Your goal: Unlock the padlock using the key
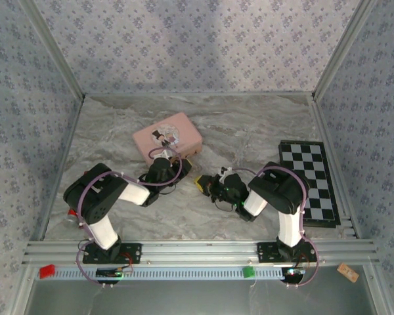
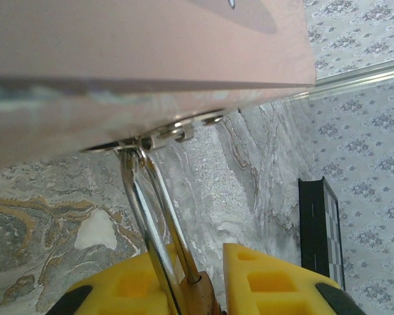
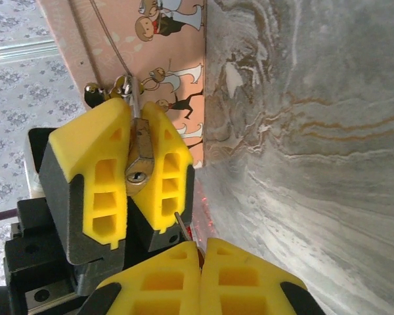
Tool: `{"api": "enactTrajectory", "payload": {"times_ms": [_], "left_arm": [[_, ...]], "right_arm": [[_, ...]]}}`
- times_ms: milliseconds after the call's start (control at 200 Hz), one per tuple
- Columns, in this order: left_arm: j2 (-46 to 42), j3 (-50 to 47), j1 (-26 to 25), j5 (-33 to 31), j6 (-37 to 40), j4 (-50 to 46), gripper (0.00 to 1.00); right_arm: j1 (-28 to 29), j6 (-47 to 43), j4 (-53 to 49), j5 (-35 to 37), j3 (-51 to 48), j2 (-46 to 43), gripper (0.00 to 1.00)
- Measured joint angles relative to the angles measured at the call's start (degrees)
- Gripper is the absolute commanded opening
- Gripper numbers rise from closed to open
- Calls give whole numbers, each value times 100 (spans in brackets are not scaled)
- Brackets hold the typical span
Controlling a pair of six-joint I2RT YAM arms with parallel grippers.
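The brass padlock [image 3: 138, 169] sits between the yellow fingers of my left gripper [image 3: 136, 111], keyhole facing the right wrist camera. Its thin shackle [image 2: 141, 197] runs up through the clasp [image 2: 174, 134] of the pink tin [image 1: 167, 136]. In the left wrist view my left gripper [image 2: 197, 262] is shut on the padlock body [image 2: 202, 296]. My right gripper [image 3: 200, 244] is shut on the slim key [image 3: 183, 225], whose tip pokes out just below and right of the keyhole, beside the left gripper's finger. From above, the left gripper [image 1: 164, 165] and the right gripper [image 1: 207, 184] meet in front of the tin.
A black-and-white chequered board [image 1: 308, 180] lies flat at the right. A small red object [image 1: 71, 213] lies beside the left arm. Patterned walls close in the marble table [image 1: 249, 131] on three sides.
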Motion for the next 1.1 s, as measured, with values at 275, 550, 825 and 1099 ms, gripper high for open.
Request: {"api": "enactTrajectory", "payload": {"times_ms": [275,550,825,1099], "left_arm": [[28,2,-20,-28,0,39,20],[101,57,-46,-87,57,63,20],[157,92,-76,-114,90,87,20],[177,103,-96,-133,107,92,20]], "right_arm": [[0,103,20,48,87,-92,0],[0,275,0,109,190,-85,0],[2,481,15,221,205,184,0],[0,538,13,345,201,192,0]]}}
